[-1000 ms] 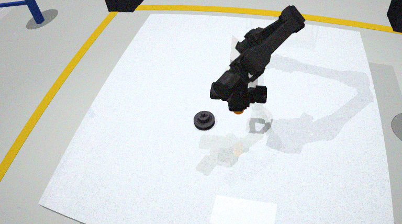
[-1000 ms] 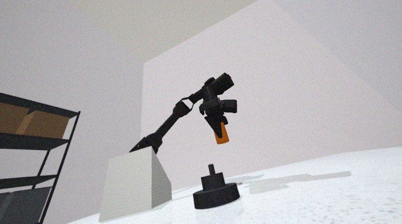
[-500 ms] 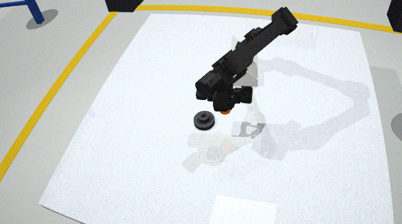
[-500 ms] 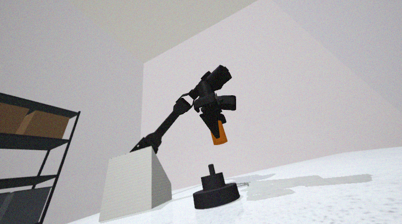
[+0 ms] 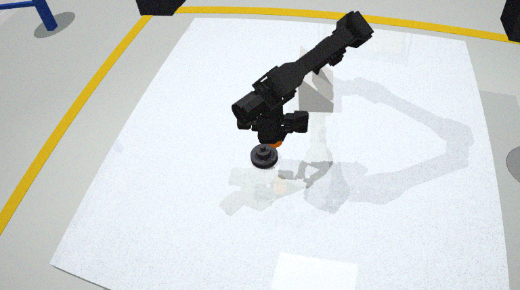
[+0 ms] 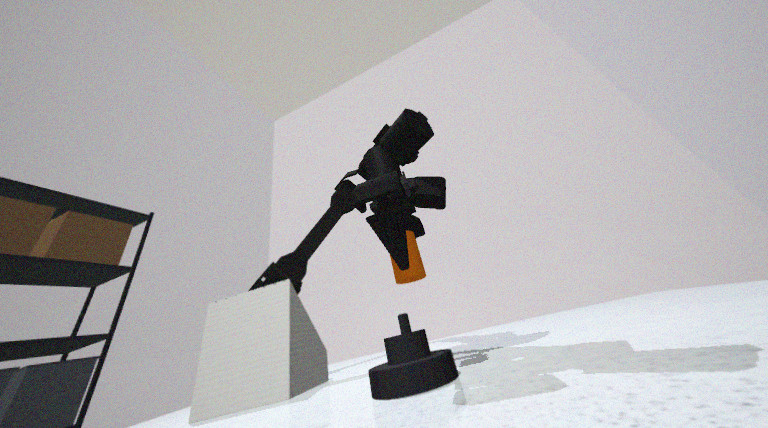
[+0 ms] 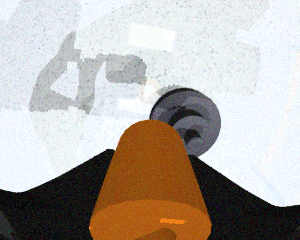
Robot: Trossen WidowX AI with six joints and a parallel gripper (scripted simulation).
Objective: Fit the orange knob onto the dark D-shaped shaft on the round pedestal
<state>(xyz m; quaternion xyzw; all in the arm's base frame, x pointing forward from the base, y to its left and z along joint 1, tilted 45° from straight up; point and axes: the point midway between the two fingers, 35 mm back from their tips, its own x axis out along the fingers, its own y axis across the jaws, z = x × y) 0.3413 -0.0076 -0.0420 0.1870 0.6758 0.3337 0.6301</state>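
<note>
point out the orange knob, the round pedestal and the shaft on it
orange knob (image 6: 415, 264) (image 7: 151, 170): exterior and wrist views, on its side wall
round pedestal (image 5: 263, 163) (image 6: 413, 379): top and exterior views, on its wide base
shaft (image 6: 403, 324): exterior view, on its upright side

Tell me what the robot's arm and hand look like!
The arm is black all over, with long straight pieces and chunky, boxy joints. The hand is black too, and its fingers narrow toward their tips. I can't see any bright stripes or stickers on them.
</note>
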